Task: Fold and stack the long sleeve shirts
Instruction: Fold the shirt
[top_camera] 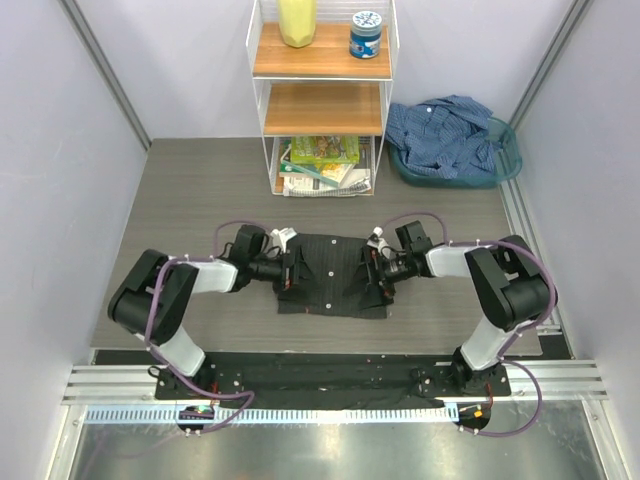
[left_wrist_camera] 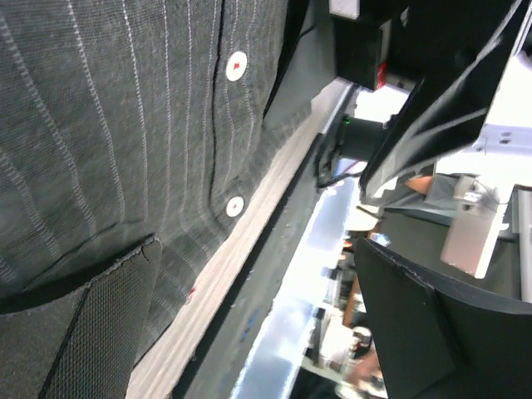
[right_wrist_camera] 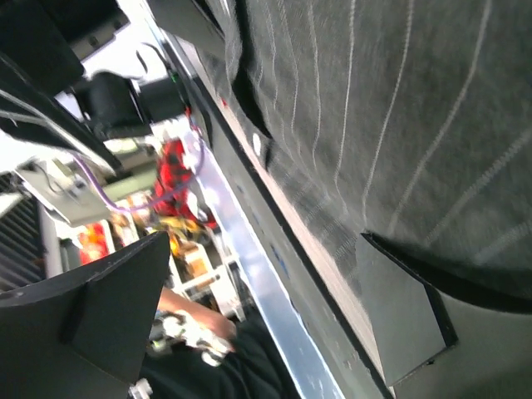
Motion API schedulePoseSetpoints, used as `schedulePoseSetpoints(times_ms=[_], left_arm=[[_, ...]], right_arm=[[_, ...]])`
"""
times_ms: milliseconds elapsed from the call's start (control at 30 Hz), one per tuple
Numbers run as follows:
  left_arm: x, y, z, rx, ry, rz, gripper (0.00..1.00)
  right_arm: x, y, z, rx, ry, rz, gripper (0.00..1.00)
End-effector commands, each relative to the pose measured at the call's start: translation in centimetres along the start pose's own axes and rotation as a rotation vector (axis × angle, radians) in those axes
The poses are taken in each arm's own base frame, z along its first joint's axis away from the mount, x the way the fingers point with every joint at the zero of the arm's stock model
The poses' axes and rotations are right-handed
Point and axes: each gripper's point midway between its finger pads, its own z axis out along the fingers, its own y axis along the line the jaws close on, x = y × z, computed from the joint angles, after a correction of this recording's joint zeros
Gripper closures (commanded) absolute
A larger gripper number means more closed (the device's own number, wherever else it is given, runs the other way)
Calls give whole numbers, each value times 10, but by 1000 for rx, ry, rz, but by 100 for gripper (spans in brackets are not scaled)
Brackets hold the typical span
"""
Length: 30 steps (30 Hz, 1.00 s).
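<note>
I see the left gripper [top_camera: 291, 272] and right gripper [top_camera: 374, 270] spread wide, empty, flanking the charcoal shirt [top_camera: 335, 282]; the blue shirt [top_camera: 445, 135] lies far right.

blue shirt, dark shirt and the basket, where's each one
blue shirt [top_camera: 445, 128], top view, on the crumpled cloth heaped in the basket
dark shirt [top_camera: 335, 268], top view, on its flat middle near the button line
basket [top_camera: 452, 181], top view, on its green front wall
</note>
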Motion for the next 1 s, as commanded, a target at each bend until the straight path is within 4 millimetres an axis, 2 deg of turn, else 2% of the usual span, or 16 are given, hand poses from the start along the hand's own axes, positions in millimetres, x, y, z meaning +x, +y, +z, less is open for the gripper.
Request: schedulePoseSetpoints(times_ms=[0, 67, 100, 167, 267, 300, 400, 433, 500, 533, 600, 633, 767, 833, 933, 967], left_arm=[[-2, -35, -27, 44, -19, 241, 0], [-4, -56, -38, 53, -7, 360, 0], [-22, -79, -44, 61, -42, 440, 0], [-43, -89, -42, 44, -89, 481, 0], [-82, -90, -27, 30, -123, 435, 0], [-97, -82, -17, 20, -127, 411, 0], [-126, -75, -6, 1, -183, 404, 0], [-134, -55, 4, -23, -179, 354, 0], [-146, -35, 9, -54, -187, 251, 1], [-152, -6, 11, -94, -191, 181, 1], [-158, 16, 9, -115, -209, 101, 2], [-162, 36, 3, -136, -221, 57, 2], [-171, 69, -9, -178, -243, -15, 4], [-173, 69, -16, -160, -248, -11, 4], [-171, 31, -30, -81, -248, 88, 4], [-165, 3, -41, -46, -265, 140, 4]], right_arm=[[16, 27, -30, 15, 52, -172, 0], [-5, 67, -43, -22, -22, -283, 0], [-15, 81, -50, -26, -63, -332, 0], [-40, 100, -57, -35, -119, -388, 0], [-73, 90, -53, -9, -147, -398, 0], [-85, 82, -49, -2, -144, -383, 0], [-105, 61, -37, 5, -122, -346, 0], [-110, 54, -36, 10, -121, -338, 0], [-123, 41, -35, 19, -126, -331, 0], [-132, 22, -37, 38, -134, -300, 0], [-147, 5, -41, 71, -156, -320, 0], [-152, -10, -43, 82, -158, -294, 0], [-156, -26, -47, 111, -159, -298, 0], [-153, -25, -49, 113, -156, -312, 0], [-148, 8, -60, 62, -174, -317, 0], [-139, 32, -68, 36, -195, -349, 0]])
